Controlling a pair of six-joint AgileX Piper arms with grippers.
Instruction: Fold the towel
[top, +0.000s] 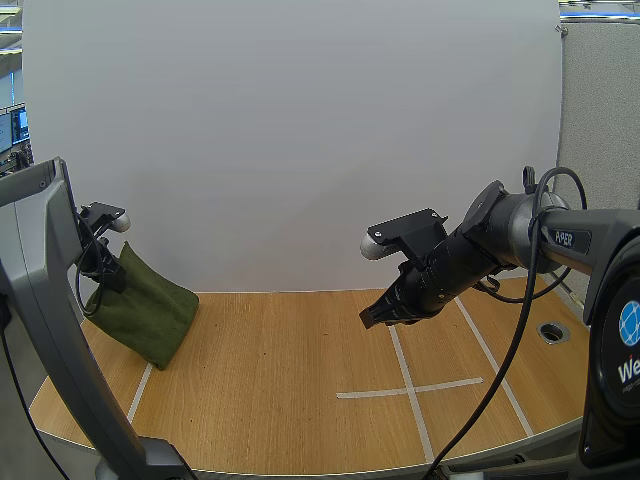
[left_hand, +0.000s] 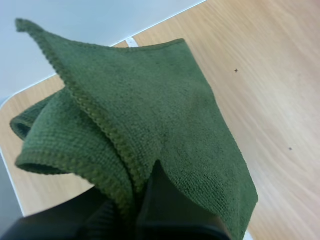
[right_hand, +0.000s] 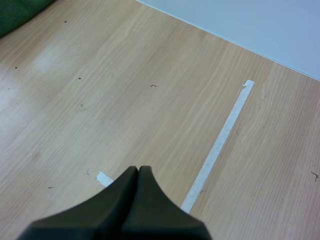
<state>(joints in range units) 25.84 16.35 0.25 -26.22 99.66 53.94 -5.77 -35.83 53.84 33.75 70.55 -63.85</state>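
Observation:
A dark green towel (top: 148, 308) hangs at the far left of the wooden table (top: 290, 380), its lower end resting on the wood. My left gripper (top: 106, 268) is shut on its upper edge and holds it up. In the left wrist view the towel (left_hand: 150, 110) drapes in folds from the gripper (left_hand: 141, 192), one corner pointing up. My right gripper (top: 370, 319) hovers above the table's middle right, shut on nothing. In the right wrist view its fingers lie together as one dark wedge (right_hand: 137, 171) over bare wood, with a bit of the towel (right_hand: 15, 14) far off.
White tape lines (top: 408, 388) form a cross on the right half of the table; one strip (right_hand: 220, 140) runs beside my right gripper. A round hole (top: 552, 332) sits near the right edge. A white wall (top: 300, 140) closes the back.

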